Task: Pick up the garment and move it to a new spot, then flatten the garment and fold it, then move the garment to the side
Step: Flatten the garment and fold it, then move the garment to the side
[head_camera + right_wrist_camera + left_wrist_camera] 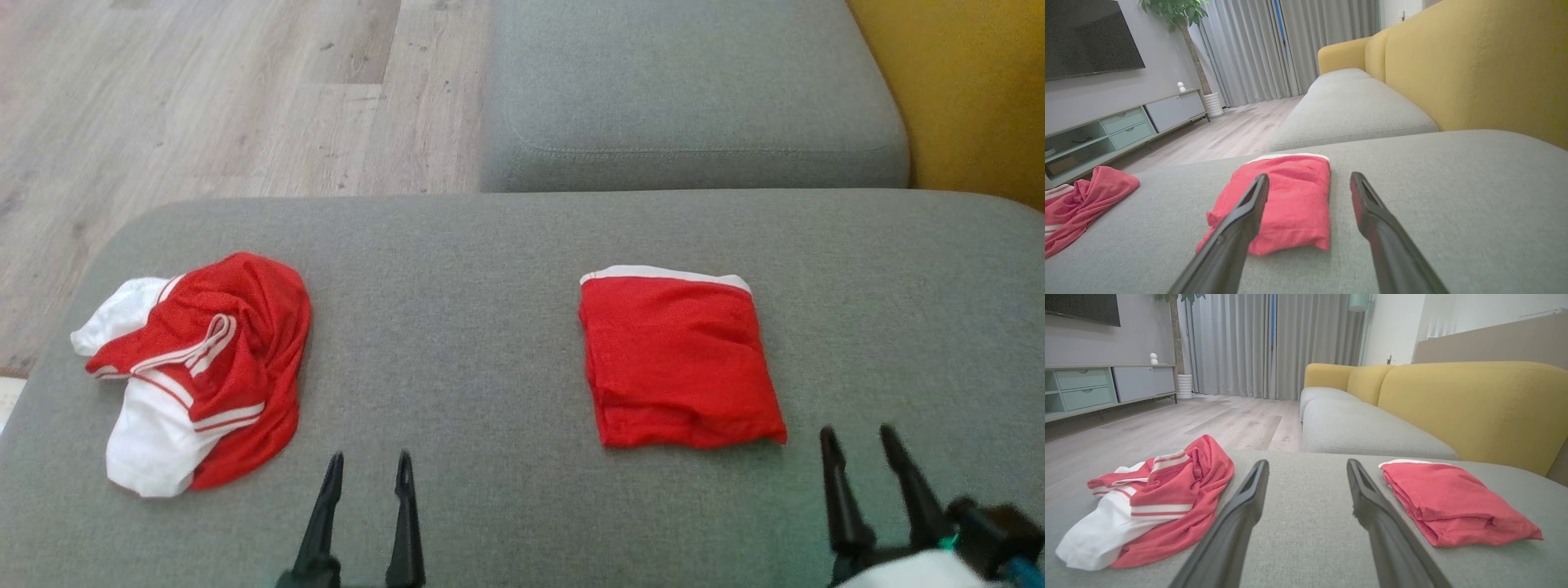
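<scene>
Upholstery in grey covers the broad seat cushion point(506, 261) that spans the head view. A second grey cushion point(694, 82) lies beyond it, a yellow backrest point(971, 90) runs along the robot's right, and pale wooden floor point(204, 98) shows to the far left. On the left part of the near cushion lies a crumpled red-and-white garment point(220, 359), bunched into a loose heap with striped white trim showing. Well apart from it, on the right part of the same cushion, the folded red garment point(673, 359) rests flat as a neat squarish packet, with a white edge peeping out along its far side. The left gripper point(369, 465) hovers low over bare cushion between the two garments, nearer the crumpled one, its two dark fingers spread and holding nothing. The right gripper point(859, 437) sits just beside the folded garment's near right corner, fingers likewise spread apart and empty, clear of the cloth.
</scene>
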{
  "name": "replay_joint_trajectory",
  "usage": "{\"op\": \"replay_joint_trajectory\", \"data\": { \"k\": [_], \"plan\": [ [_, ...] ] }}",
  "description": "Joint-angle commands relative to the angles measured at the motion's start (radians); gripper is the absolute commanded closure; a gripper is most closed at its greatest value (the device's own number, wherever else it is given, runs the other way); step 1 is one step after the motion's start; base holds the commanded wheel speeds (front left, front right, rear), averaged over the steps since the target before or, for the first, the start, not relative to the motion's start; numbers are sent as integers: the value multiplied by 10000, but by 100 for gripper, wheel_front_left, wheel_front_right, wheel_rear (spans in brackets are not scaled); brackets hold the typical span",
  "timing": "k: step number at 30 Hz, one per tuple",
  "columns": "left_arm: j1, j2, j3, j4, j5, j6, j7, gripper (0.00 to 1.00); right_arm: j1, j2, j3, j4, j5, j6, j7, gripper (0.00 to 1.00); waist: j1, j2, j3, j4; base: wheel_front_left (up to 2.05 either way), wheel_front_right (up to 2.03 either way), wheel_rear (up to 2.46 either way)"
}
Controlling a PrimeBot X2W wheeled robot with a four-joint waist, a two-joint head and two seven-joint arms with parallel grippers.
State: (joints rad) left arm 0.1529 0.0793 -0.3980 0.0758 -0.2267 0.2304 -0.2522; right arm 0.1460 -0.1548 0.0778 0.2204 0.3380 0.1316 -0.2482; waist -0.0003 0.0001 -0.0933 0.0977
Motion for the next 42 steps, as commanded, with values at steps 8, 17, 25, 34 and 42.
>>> {"op": "replay_joint_trajectory", "data": {
  "k": [8, 17, 25, 34, 42],
  "plan": [
    [258, 0, 634, -487, 354, -94, -95, 0, 421, 407, -203, -891, -882, -9, -134, 0, 3, -1, -124, -126, 0, 0, 0],
    [208, -76, 759, -388, 438, -301, -95, 0, 458, 544, -122, -970, -1136, -9, -134, 0, 3, -1, -129, -105, 0, 0, 0],
    [235, -140, 809, -209, 483, -350, -95, 0, 508, 588, 11, -900, -982, -9, -135, 0, 3, -1, -136, -128, 0, 0, 0],
    [254, -180, 830, -29, 415, -474, -95, 0, 516, 493, 121, -794, -897, -9, -135, 0, 3, -1, -200, -180, 0, 0, 0],
    [299, -217, 813, 7, 416, -533, -95, 0, 505, 384, 323, -817, -918, -9, -135, 0, 3, -1, -102, -206, 0, 0, 0]
  ]
}}
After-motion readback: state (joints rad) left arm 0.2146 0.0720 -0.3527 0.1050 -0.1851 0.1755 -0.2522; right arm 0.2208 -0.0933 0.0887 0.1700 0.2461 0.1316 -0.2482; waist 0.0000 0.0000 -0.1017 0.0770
